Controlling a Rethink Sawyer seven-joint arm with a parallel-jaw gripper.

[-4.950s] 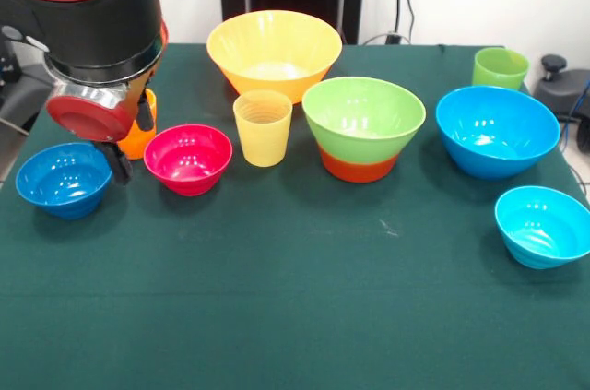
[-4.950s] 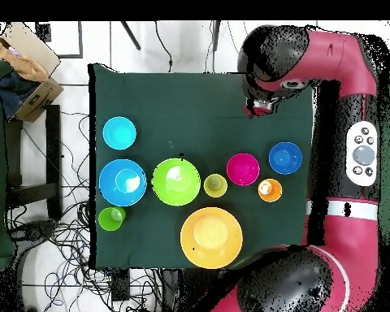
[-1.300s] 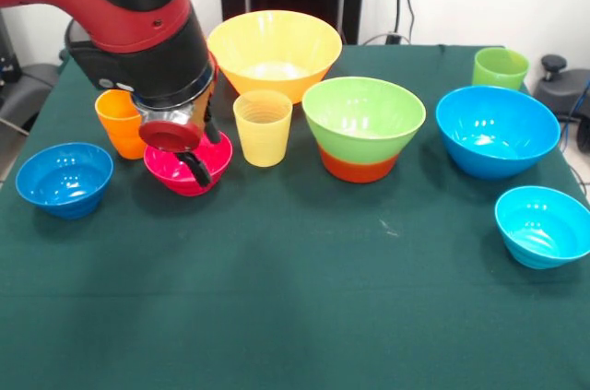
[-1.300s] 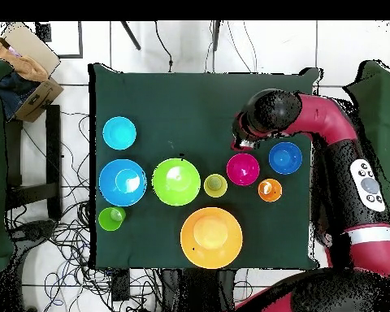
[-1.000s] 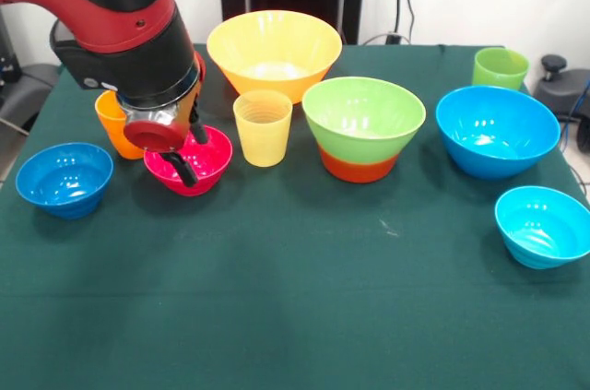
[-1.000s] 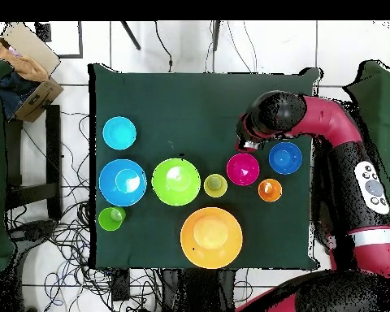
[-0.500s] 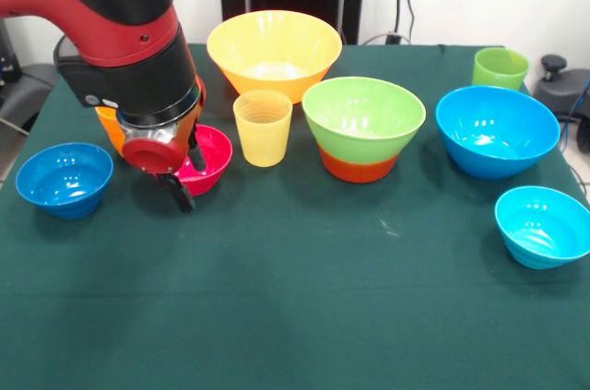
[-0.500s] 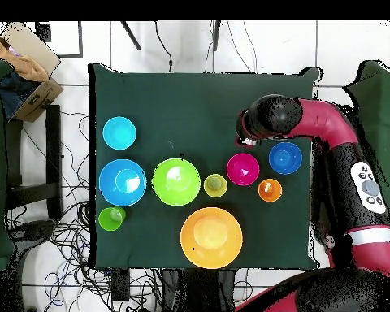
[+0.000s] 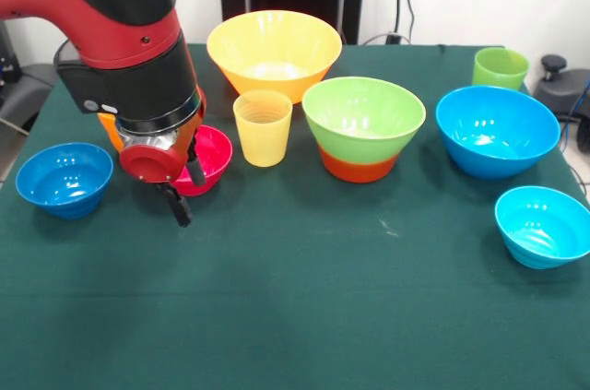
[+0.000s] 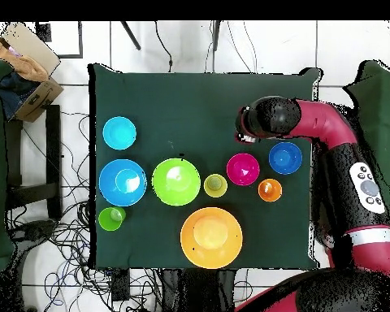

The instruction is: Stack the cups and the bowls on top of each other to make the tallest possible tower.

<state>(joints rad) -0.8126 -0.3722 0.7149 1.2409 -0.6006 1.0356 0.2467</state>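
Observation:
My gripper (image 9: 187,189) hangs open just in front of the magenta bowl (image 9: 210,155), with nothing between its fingers; from overhead the gripper (image 10: 247,130) is apart from that bowl (image 10: 243,169). The tower is the light green bowl (image 9: 363,113) nested on the orange-red bowl (image 9: 358,167). The pale yellow cup (image 9: 263,127) stands on the cloth to its left. The arm hides most of the orange cup (image 10: 270,190). The green cup (image 9: 500,68) is at the far right. The yellow-orange bowl (image 9: 274,49) sits at the back.
A small dark blue bowl (image 9: 64,178) sits left of the gripper. The big blue bowl (image 9: 496,130) and small cyan bowl (image 9: 544,224) are on the right. The green table cloth (image 9: 304,316) ends near cables and a cardboard box (image 10: 23,57).
The gripper has come down and moved a little to the right, ending in front of the magenta bowl. No bowl or cup has moved.

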